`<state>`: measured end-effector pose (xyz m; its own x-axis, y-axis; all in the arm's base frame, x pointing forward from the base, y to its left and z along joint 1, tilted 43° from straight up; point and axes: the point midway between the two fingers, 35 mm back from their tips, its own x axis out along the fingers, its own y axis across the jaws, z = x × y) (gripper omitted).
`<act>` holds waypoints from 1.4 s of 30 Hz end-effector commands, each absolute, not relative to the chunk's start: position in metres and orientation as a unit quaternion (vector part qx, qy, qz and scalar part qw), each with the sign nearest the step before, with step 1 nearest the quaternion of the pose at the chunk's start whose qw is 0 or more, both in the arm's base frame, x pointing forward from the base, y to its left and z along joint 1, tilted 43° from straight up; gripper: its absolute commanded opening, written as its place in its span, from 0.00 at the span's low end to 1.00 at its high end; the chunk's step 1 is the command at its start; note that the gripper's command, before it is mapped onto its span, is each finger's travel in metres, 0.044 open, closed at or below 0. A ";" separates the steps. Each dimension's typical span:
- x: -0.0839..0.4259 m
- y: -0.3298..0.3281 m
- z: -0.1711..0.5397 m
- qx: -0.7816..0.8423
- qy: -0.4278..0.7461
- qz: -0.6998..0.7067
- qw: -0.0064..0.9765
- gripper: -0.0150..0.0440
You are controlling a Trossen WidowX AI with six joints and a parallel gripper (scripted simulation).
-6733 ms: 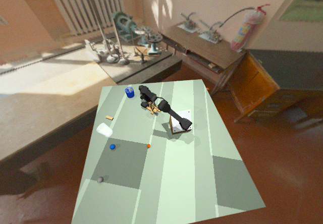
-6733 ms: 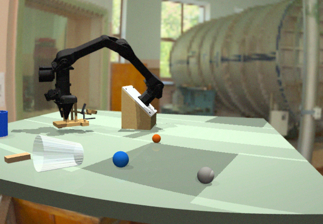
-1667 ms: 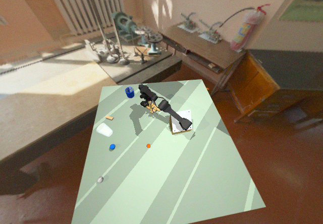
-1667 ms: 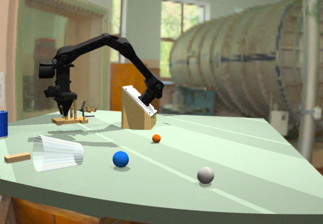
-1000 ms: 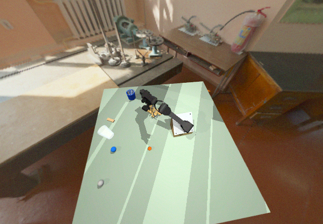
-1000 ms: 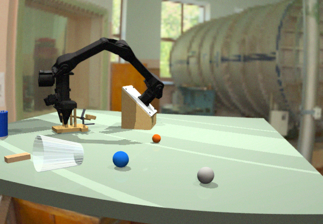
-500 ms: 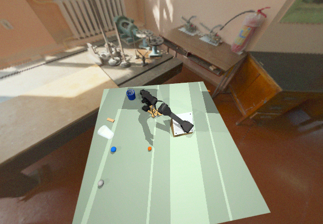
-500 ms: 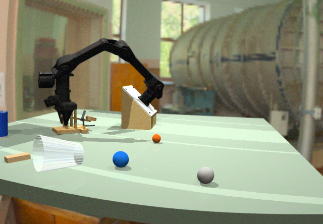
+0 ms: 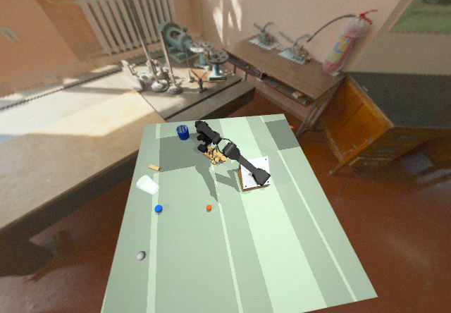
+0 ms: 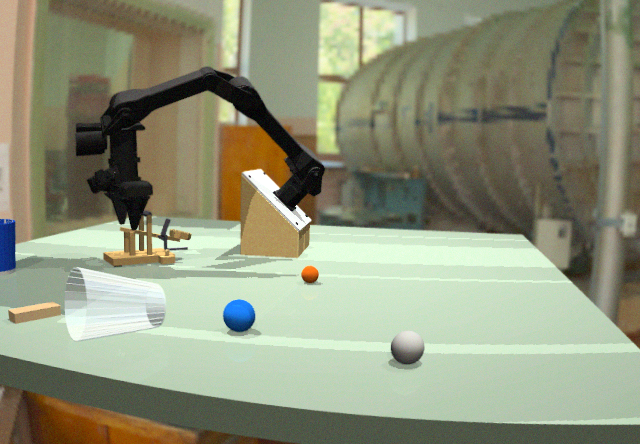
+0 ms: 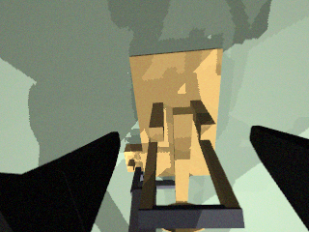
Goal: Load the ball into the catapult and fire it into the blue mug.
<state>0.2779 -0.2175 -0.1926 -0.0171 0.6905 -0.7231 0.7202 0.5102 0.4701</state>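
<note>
The wooden catapult (image 9: 219, 157) (image 10: 124, 258) (image 11: 176, 72) stands on the table with its long arm roughly level; in the wrist view its spoon end is mostly hidden behind a dark crossbar. My gripper (image 10: 129, 225) (image 11: 182, 135) points down over the catapult, open, with its fingers wide on either side of the uprights and nothing between the tips. The blue mug (image 9: 182, 132) (image 10: 7, 245) stands upright at the table's back left. An orange ball (image 9: 208, 207) (image 10: 310, 274), a larger blue ball (image 9: 158, 209) (image 10: 239, 315) and a grey ball (image 9: 140, 255) (image 10: 407, 347) lie on the table.
The arm's base is mounted on a wooden wedge (image 10: 268, 232) with a white sloped plate (image 9: 260, 164), beside the catapult. A clear cup (image 9: 147, 185) (image 10: 116, 305) lies on its side near the left edge. A small wooden block (image 9: 154, 167) (image 10: 34, 312) lies near it.
</note>
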 end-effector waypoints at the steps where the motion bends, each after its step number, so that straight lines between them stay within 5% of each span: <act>1: 0.276 -0.256 -0.150 0.492 0.705 -0.022 0.511 1.00; 17: 0.274 -0.286 -0.115 0.492 0.698 -0.029 0.520 1.00; 23: 0.327 -0.225 -0.093 0.453 0.703 -0.002 0.548 0.76; 32: 0.374 -0.120 -0.031 0.382 0.703 0.052 0.597 0.76; 42: 0.372 0.015 0.033 0.316 0.682 0.152 0.642 0.76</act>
<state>0.3795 -0.0345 0.0085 0.0098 0.6029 -0.7977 0.3266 0.7521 0.5724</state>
